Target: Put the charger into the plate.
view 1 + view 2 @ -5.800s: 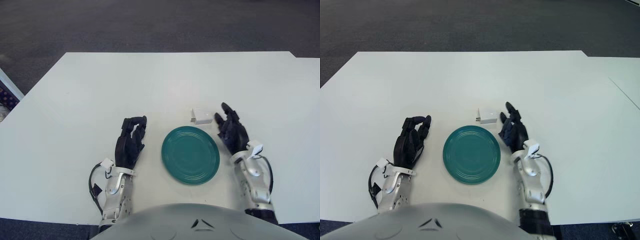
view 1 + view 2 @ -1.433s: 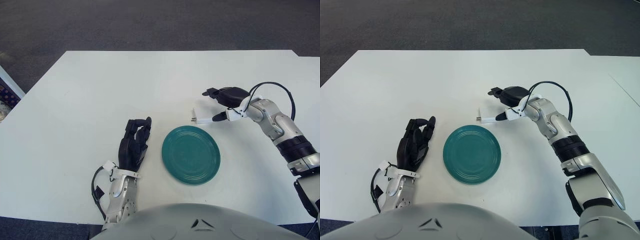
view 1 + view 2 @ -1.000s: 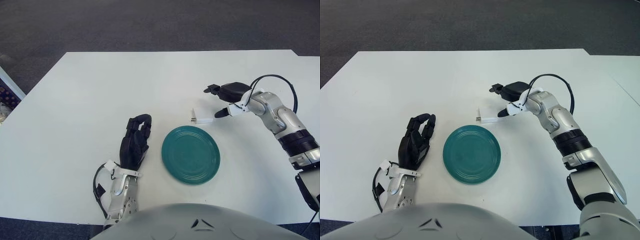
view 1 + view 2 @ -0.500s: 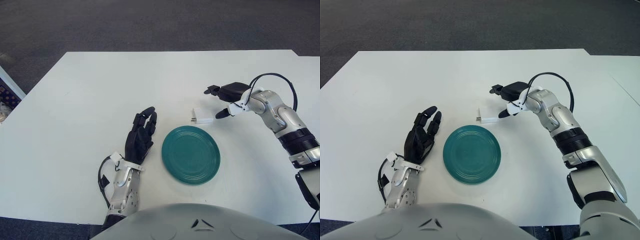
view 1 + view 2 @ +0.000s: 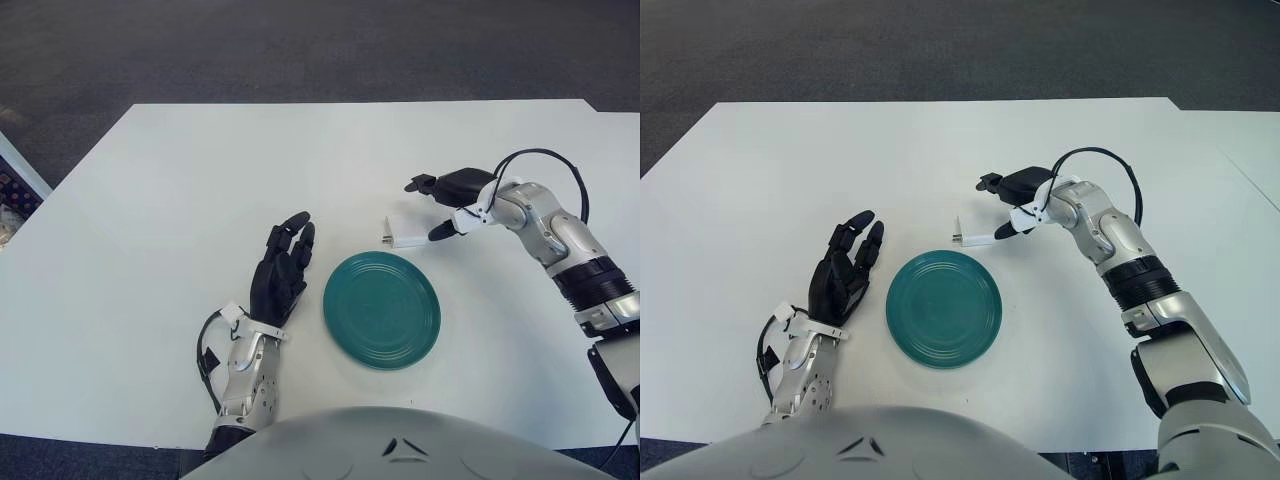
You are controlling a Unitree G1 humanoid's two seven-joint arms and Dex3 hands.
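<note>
Our right hand (image 5: 452, 203) hovers with fingers spread, empty, around the charger (image 5: 403, 232); it looks light, rigid and smooth, so we pinch its flat sides.

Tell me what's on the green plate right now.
Nothing lies on the plate; its whole surface shows. The charger sits on the table beyond its far rim, the right hand open around it. The left hand shows left of the plate.

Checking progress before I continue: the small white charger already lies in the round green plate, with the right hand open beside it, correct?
No. In the left eye view the small white charger lies on the table behind the round green plate, not in it. The right hand is open beside it.
</note>
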